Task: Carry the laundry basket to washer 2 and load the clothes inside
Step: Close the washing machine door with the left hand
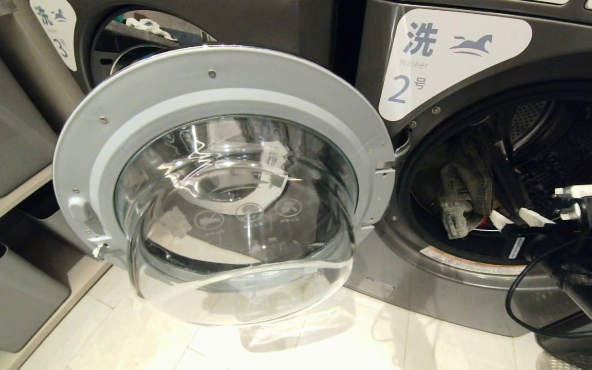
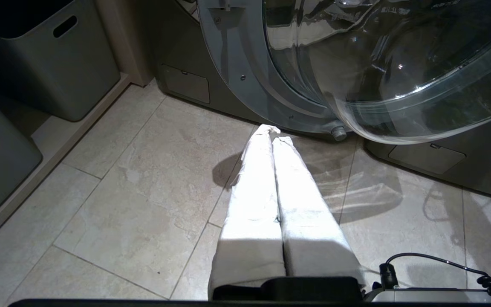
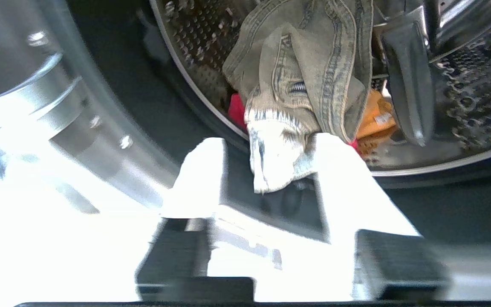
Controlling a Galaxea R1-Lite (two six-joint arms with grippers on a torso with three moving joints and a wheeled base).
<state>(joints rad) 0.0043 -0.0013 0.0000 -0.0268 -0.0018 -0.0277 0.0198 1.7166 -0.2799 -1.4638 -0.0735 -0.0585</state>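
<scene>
The right gripper [image 1: 517, 218] is hovering at the mouth of washer 2 [image 1: 481, 154], its white fingers [image 3: 343, 170] standing partly apart with a clear gap between them. The faded denim jeans [image 3: 309, 76] are draping over the drum's lip directly ahead of the jaws, and a pale hem is hanging down into the gap, lying against the inner edge of one finger; whether the jaws are pinching it cannot be told. Behind the jeans, deeper in the drum beyond the fingertips, a pink-red garment [image 3: 237, 108] is peeking out on one side and a yellow garment [image 3: 373, 117] is showing on the other. The washer's round glass door [image 1: 224, 190] is standing swung wide open, off to the left of the right gripper.

The left gripper [image 2: 271, 132] is hanging low over the tiled floor [image 2: 122, 192], its two white fingers [image 2: 254, 187] pressed together along their length and gripping nothing. The lower rim of the open door is sitting just beyond its fingertips. Grey storage bins [image 2: 53, 59] on a low shelf are standing well off to one side.
</scene>
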